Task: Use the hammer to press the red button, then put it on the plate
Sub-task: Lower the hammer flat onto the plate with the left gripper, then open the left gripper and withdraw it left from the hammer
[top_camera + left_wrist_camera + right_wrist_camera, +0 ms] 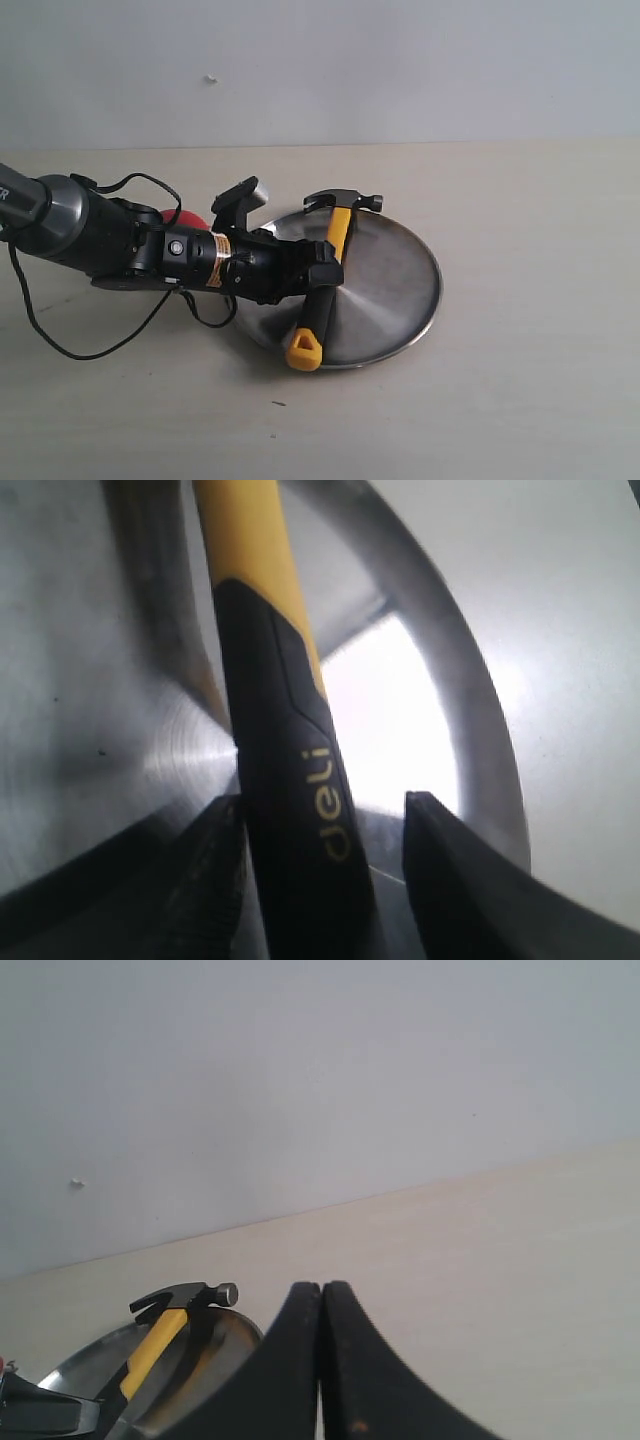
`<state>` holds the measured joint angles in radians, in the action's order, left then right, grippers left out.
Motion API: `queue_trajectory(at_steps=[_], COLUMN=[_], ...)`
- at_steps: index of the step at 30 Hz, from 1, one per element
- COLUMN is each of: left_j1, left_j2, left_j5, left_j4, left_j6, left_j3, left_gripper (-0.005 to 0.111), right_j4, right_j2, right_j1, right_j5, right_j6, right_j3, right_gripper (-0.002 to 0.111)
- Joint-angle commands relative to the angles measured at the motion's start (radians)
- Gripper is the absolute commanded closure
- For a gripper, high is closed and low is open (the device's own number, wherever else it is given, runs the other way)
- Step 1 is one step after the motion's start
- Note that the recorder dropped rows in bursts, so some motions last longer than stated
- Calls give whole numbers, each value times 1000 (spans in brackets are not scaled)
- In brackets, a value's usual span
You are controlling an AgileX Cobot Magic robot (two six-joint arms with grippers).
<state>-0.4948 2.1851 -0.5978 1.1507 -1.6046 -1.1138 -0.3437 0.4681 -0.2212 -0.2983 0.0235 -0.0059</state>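
The hammer [335,235] lies across the silver plate [395,270], its dark head at the far rim and its yellow loop over the near rim. My left gripper [325,270] straddles the black grip and is open. In the left wrist view the handle [290,770] touches one finger, and a gap shows before the other finger [450,880], with the plate [100,730] beneath. The red button [190,218] is mostly hidden behind the left arm. My right gripper [322,1286] is shut on nothing, well away from the hammer [160,1335] and plate [90,1360].
A black cable [60,340] loops over the table under the left arm. The pale tabletop [530,380] stretches right of the plate, and a plain wall [400,70] stands behind. The right arm is outside the exterior view.
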Motion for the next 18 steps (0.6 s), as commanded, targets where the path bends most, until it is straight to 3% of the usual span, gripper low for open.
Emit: queue_trajectory(at_steps=[1,18], left_j1=[-4,-2], left_j2=[-9,-9], left_j5=[-14,-19], left_j4=[-2,-21], left_j6=[5,5], left_j3=[-8,-8], left_gripper=[58,58], right_j4=[4,2], right_j2=[-6,-6], right_j1=[0,0], right_j5=[-5,-5], right_j6=[9,9], right_j3=[6,6], right_gripper=[108,108])
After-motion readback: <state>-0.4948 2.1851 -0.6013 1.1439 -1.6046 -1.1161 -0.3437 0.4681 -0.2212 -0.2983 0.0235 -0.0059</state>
